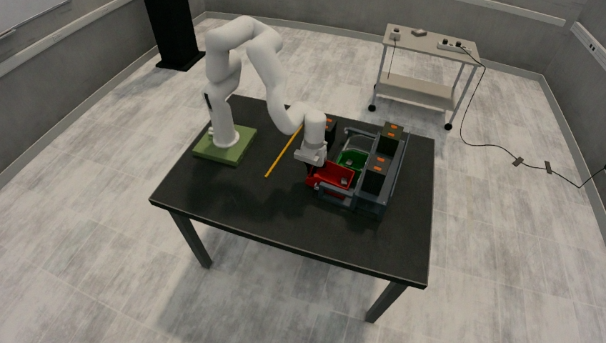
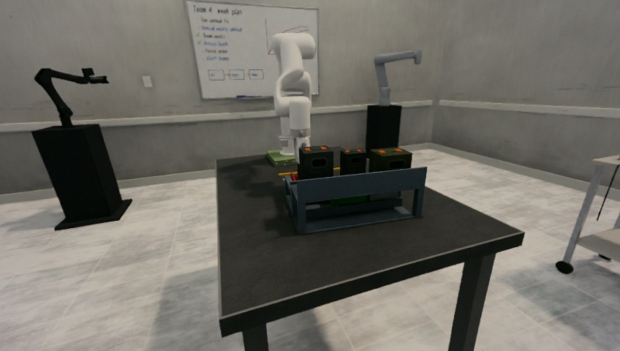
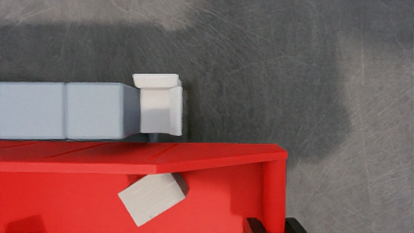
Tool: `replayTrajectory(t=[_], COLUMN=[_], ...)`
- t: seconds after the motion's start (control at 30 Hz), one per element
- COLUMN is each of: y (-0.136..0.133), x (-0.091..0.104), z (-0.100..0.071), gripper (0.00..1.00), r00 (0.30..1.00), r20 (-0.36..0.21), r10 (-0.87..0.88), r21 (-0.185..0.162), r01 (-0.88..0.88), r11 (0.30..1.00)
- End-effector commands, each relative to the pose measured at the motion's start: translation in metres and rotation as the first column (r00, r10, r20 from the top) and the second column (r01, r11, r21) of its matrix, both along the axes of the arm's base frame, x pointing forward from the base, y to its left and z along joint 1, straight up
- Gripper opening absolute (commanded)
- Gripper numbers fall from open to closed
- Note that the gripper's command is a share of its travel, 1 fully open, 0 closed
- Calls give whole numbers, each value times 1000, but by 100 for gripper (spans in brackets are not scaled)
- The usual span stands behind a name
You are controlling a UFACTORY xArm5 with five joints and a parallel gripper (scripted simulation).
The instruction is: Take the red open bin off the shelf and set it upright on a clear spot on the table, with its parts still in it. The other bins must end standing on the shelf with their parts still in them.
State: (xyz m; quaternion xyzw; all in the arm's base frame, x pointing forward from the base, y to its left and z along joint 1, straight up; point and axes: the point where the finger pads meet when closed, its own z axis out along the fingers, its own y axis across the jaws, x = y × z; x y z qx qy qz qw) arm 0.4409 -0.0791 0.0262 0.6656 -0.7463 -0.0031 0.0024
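Observation:
The red open bin (image 1: 332, 175) sticks partly out of the lower level of the grey-blue shelf (image 1: 370, 175), on the side facing the arm. In the wrist view the red open bin holds a grey block (image 3: 152, 198), and a shelf rail (image 3: 65, 111) runs along its edge. A second grey part (image 1: 343, 181) lies at the bin's other end. My gripper (image 1: 313, 164) points down at the bin's outer end wall and is shut on it; the dark fingertips straddle that wall. From the exterior view only a sliver of the red bin (image 2: 294, 176) shows.
A green open bin (image 1: 352, 158) with a grey part sits beside the red one in the shelf. Dark closed bins (image 1: 389, 133) (image 1: 376, 169) stand on the upper level, another (image 1: 330, 127) behind my wrist. A yellow rod (image 1: 284, 151) lies between shelf and arm base (image 1: 225, 144).

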Motion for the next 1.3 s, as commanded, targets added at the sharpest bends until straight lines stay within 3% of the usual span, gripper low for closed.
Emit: replayTrajectory(t=[0.0,0.97,1.27], y=[1,6,6], x=[-6,-51,-53], z=[2,2,2], gripper=[0,0,0], r00=[1000,1000,1000], r20=[5,5,4], r10=[0,0,0], r21=[-2,-2,-1], r01=[0,0,0], r11=[1000,1000,1000])
